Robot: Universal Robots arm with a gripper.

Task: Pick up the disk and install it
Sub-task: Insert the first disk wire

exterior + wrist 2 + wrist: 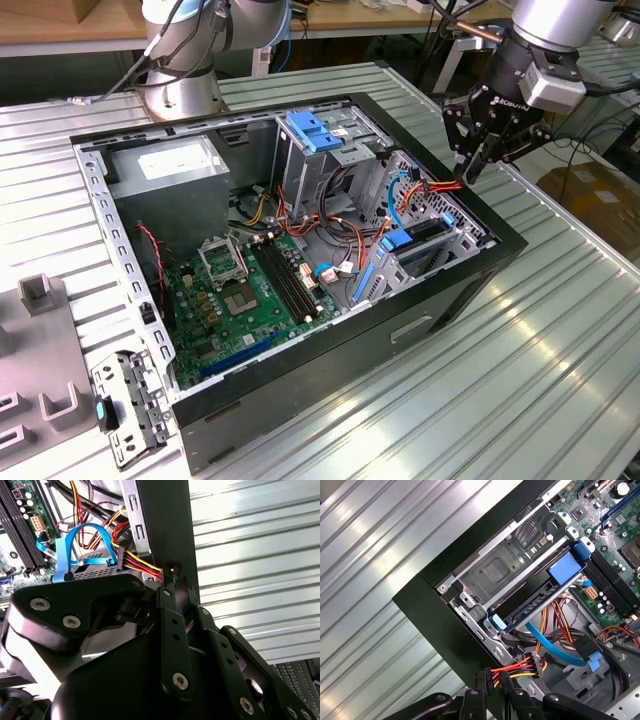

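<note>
The disk [425,235] lies slotted in the drive bay at the corner of the open computer case [350,330], toward the exterior view's right. Blue rails run along its sides. The first wrist view shows the disk [532,607] as a dark slab with a blue tab at its end. My gripper [468,175] hangs just above the case's rim beside that bay. Its fingers are part open around a black power plug [492,677] with red, yellow and black wires. The same plug [170,572] sits at the fingertips in the second wrist view.
A blue data cable [75,545] loops beside the bay. Inside the case are a grey power-supply box [170,165], a blue bracket [318,130] on the drive cage and the motherboard [250,290]. Grey fixtures [40,350] stand on the ribbed table [560,340].
</note>
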